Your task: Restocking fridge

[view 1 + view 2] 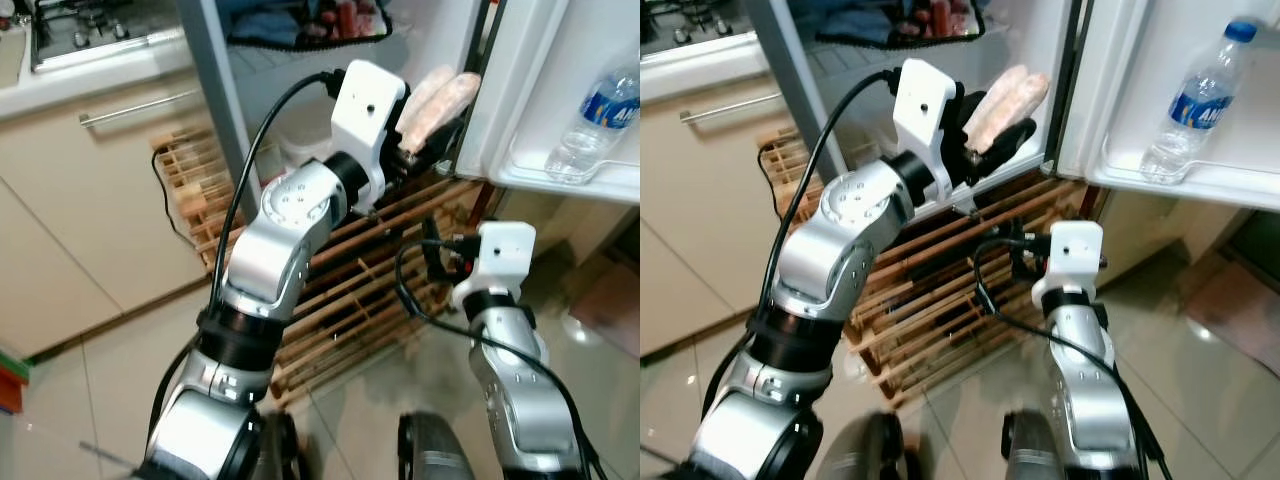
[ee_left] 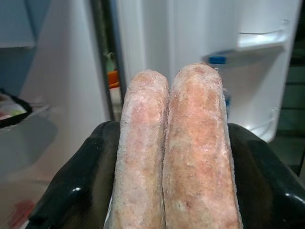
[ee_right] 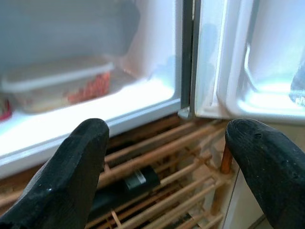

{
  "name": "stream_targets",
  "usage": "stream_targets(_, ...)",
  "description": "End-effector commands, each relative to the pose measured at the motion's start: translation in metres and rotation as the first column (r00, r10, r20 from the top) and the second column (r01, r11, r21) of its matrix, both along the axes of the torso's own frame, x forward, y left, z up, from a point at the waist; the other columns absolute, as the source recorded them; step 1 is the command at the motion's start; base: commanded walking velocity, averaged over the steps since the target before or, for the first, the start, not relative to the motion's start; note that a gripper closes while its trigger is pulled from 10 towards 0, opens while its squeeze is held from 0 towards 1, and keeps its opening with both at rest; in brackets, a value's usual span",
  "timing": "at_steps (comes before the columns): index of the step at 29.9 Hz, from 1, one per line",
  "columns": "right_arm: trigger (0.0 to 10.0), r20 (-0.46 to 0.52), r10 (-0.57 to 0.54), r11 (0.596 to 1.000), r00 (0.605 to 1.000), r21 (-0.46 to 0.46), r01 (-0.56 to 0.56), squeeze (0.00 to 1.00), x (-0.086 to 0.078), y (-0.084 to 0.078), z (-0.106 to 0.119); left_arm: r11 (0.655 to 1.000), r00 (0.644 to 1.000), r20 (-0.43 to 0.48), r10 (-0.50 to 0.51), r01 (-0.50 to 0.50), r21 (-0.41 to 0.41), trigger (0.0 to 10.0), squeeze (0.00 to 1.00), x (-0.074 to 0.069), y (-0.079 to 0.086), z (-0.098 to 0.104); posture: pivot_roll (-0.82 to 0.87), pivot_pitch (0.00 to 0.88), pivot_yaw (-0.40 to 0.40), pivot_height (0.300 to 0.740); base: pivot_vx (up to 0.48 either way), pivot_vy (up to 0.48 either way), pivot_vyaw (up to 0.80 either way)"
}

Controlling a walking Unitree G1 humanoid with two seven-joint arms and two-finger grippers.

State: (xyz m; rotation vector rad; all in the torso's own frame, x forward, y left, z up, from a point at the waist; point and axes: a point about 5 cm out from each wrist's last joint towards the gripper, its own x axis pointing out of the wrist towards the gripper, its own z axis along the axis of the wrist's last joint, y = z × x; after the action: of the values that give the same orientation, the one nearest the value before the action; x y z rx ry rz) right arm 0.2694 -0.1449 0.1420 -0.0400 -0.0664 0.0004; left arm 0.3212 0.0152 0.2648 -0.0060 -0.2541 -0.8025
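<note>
Left pincer (image 2: 167, 191) grips 2 sausages (image 2: 176, 148) near fridge door (image 1: 560, 90).

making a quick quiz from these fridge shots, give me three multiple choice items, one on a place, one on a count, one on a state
1. Where is the water bottle?
A. fridge door shelf
B. floor
C. stove

2. How many sausages does the left gripper hold?
A. one
B. two
C. four

3. How is the right gripper?
A. shut on a bottle
B. open, empty
C. shut on a box

Answers: 1 A, it stands in the door shelf. 2 B, two lie side by side between the fingers. 3 B, its fingers are apart over the wooden rack.
</note>
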Motion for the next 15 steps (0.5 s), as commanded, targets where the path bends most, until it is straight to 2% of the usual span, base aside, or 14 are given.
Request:
stream_targets(1,10.0,0.017,-0.005,1.000,1.000,0.010,0.005,0.27,0.002,0.000,0.003,0.998,0.998,-0.020,0.054,-0.054,-0.013,0.0,0.00,0.005,0.012,-0.005,-0.16,0.021,0.086,0.740,0.000,0.000,0.00)
stream_targets(5,10.0,0.015,-0.002,1.000,1.000,0.006,0.002,0.27,0.003,-0.001,0.002,0.994,0.992,-0.088,0.093,-0.097,-0.043,0.0,0.00,0.009,0.024,-0.018,-0.16,0.017,0.083,0.740,0.000,0.000,0.00)
stream_targets(6,10.0,0.011,0.001,1.000,1.000,0.009,-0.001,0.30,0.003,-0.002,0.001,0.989,0.982,-0.129,0.135,-0.142,-0.040,0.0,0.00,0.011,0.033,-0.029,-0.15,0.014,0.081,0.740,0.000,0.000,0.00)
stream_targets(7,10.0,0.012,0.003,1.000,1.000,0.006,-0.003,0.31,0.003,-0.002,0.001,0.987,0.979,-0.138,0.150,-0.156,-0.032,0.0,0.00,0.011,0.036,-0.034,-0.15,0.011,0.080,0.740,0.000,0.000,0.00)
stream_targets(8,10.0,0.013,0.004,1.000,1.000,0.004,-0.004,0.31,0.003,-0.002,0.001,0.986,0.977,-0.142,0.157,-0.162,-0.027,0.0,0.00,0.011,0.037,-0.036,-0.15,0.010,0.080,0.740,0.000,0.000,0.00)
stream_targets(9,10.0,0.016,-0.009,1.000,1.000,-0.019,0.010,0.25,0.003,-0.003,0.000,0.985,0.975,-0.150,0.166,-0.172,-0.022,0.0,0.00,0.010,0.037,-0.039,-0.15,0.008,0.078,0.740,0.000,0.000,0.00)
stream_targets(10,10.0,0.011,-0.017,0.999,1.000,-0.033,0.017,0.24,0.004,-0.004,-0.001,0.983,0.972,-0.154,0.176,-0.181,-0.016,0.0,0.00,0.009,0.038,-0.042,-0.15,0.007,0.078,0.740,0.000,0.000,0.00)
stream_targets(12,10.0,0.006,-0.021,0.999,1.000,-0.039,0.021,0.24,0.005,-0.004,-0.002,0.982,0.970,-0.158,0.184,-0.189,-0.017,0.0,0.00,0.008,0.038,-0.045,-0.15,0.005,0.078,0.740,0.000,0.000,0.00)
stream_targets(15,10.0,0.017,-0.008,0.999,1.000,-0.039,0.009,0.27,0.007,-0.003,-0.001,0.976,0.966,-0.144,0.213,-0.217,-0.017,0.0,0.00,0.005,0.039,-0.050,-0.14,0.003,0.075,0.740,0.000,0.000,0.14)
